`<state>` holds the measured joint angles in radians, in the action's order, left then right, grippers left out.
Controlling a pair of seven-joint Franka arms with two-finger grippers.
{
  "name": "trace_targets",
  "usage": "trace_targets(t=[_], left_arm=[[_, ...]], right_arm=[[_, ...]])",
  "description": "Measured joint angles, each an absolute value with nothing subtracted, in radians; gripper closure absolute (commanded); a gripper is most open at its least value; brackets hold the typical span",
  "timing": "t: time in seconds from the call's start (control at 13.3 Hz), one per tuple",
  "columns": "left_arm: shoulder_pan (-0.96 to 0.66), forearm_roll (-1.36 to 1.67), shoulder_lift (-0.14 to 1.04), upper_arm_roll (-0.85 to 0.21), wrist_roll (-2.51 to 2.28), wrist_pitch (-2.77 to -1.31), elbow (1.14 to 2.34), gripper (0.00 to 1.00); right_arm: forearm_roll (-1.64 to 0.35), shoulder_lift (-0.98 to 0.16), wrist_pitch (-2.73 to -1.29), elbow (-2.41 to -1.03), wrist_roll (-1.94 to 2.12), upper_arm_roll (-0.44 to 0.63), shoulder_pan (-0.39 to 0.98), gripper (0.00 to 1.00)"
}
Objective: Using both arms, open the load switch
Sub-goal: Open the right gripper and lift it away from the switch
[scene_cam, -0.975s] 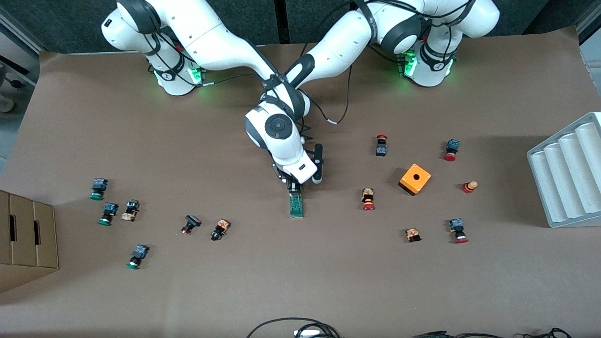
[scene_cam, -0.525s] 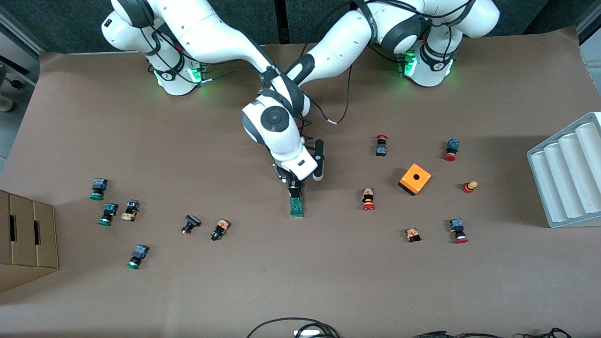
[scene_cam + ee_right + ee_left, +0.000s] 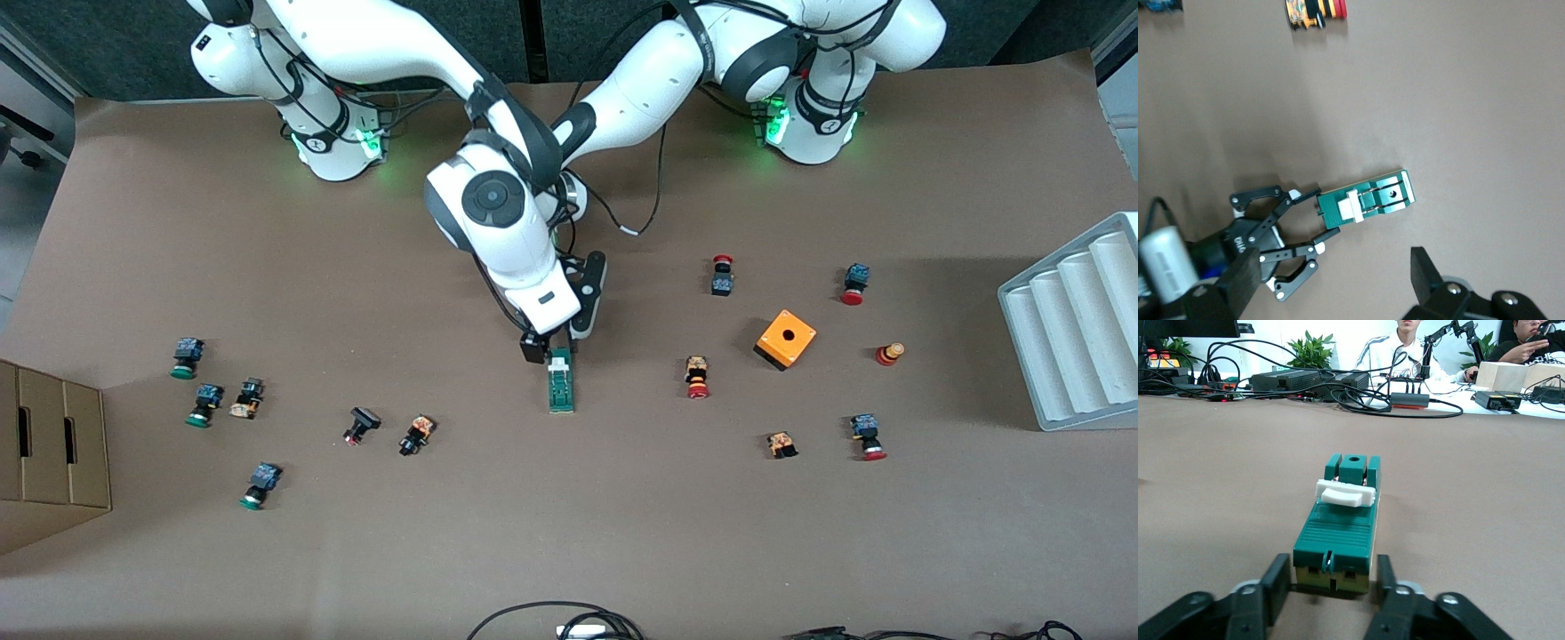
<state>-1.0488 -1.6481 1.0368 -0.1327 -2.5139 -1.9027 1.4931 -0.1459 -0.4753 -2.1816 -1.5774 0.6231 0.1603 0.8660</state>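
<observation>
On the brown paper-covered table (image 3: 622, 533) I see the load switch (image 3: 561, 385) lying near the middle, well away from every edge. My left gripper (image 3: 1330, 587) sits low at the switch's end toward the robots' bases, its fingers (image 3: 1277, 583) flanking that end, slightly parted from the sides. My right gripper (image 3: 1338, 287) hangs above the switch, fingers spread wide and holding nothing.
</observation>
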Motion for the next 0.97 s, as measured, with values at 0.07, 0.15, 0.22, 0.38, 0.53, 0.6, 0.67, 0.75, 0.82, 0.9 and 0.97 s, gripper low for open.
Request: trace_targets(t=[0.07, 0.15, 0.22, 0.38, 0.53, 0.6, 0.67, 0.75, 0.82, 0.9, 0.97], left_arm=[[-1.048, -1.648, 1.037, -0.132, -2.514, -1.906, 1.493, 0.0], [-1.047, -1.648, 1.037, -0.132, -2.514, -1.908, 1.493, 0.0], [-1.047, -1.647, 1.037, -0.132, -2.514, -1.91, 1.494, 0.0], [-1.046, -1.647, 1.038, -0.132, -2.514, -1.911, 1.495, 0.0], [-1.046, -1.647, 1.038, -0.132, -2.514, -1.911, 1.495, 0.0], [-1.046, -1.647, 1.038, -0.132, -2.514, -1.911, 1.495, 0.0], [-1.046, -1.647, 1.038, -0.132, -2.514, -1.911, 1.495, 0.0], [-1.046, -1.647, 1.038, -0.132, -2.514, -1.911, 1.495, 0.0], [-1.046, -1.647, 1.037, -0.132, -2.514, -1.911, 1.495, 0.0], [-1.046, -1.647, 1.037, -0.132, -2.514, -1.911, 1.495, 0.0], [-1.046, -1.646, 1.037, -0.132, -2.51, -1.911, 1.495, 0.0]], right_arm=[[-0.146, -0.467, -2.159, -1.56, 0.601, 0.16, 0.866, 0.0], [-0.146, -0.461, -2.137, -1.542, 0.573, 0.162, 0.866, 0.0], [-0.146, -0.457, -2.116, -1.523, 0.537, 0.164, 0.863, 0.0], [-0.146, -0.45, -2.084, -1.489, 0.438, 0.165, 0.852, 0.0], [-0.146, -0.437, -2.073, -1.474, 0.319, 0.166, 0.845, 0.0], [-0.146, -0.431, -2.07, -1.469, 0.265, 0.166, 0.844, 0.0], [-0.146, -0.424, -2.068, -1.467, 0.226, 0.167, 0.843, 0.0], [-0.146, -0.417, -2.063, -1.467, 0.199, 0.168, 0.84, 0.0], [-0.146, -0.412, -2.053, -1.467, 0.172, 0.168, 0.834, 0.0], [-0.146, -0.409, -2.046, -1.467, 0.131, 0.168, 0.828, 0.0], [-0.146, -0.405, -2.038, -1.466, 0.082, 0.168, 0.822, 0.0]])
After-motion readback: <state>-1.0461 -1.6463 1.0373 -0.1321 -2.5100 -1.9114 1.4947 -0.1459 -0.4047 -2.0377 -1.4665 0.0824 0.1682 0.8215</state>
